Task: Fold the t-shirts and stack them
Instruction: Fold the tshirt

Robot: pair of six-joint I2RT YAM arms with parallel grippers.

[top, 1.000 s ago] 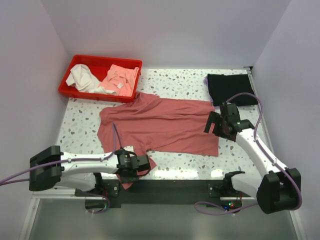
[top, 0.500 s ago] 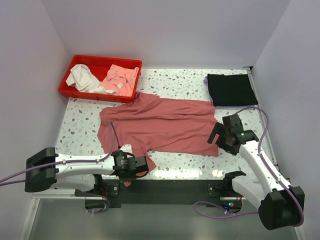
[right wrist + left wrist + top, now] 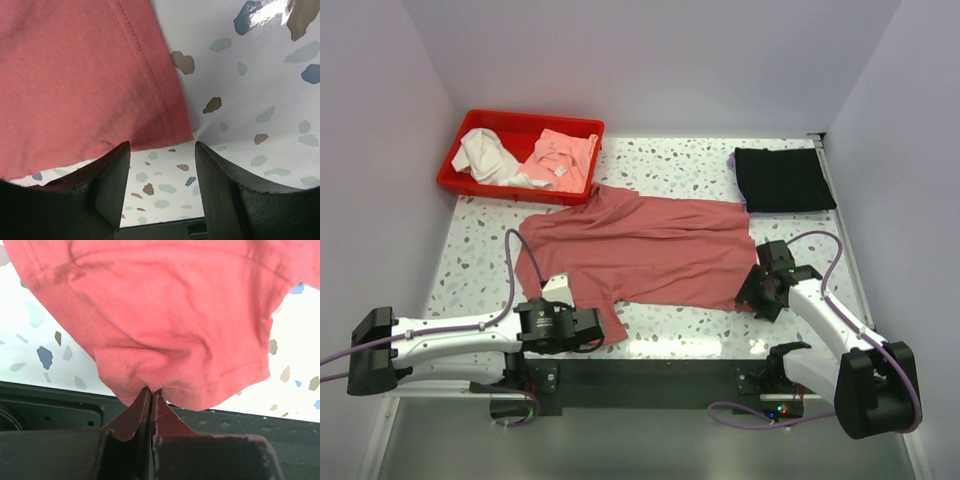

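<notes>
Two tools met the rose-red shirt (image 3: 650,250), spread long from left to right on the table (image 3: 670,160): the left tool (image 3: 151,392) pinched its lower-left corner tight, while the right tool (image 3: 162,150), spread apart, sat beside the lower-right corner.

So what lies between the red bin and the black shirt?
Just bare speckled table between bin and black shirt, in the top view; the red shirt lies nearer.

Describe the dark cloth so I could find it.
Start at the white speckled table, then look to its far right corner. There lies a black cloth t-shirt, folded into a neat square, unlike the large rose-red shirt spread out nearby.
</notes>
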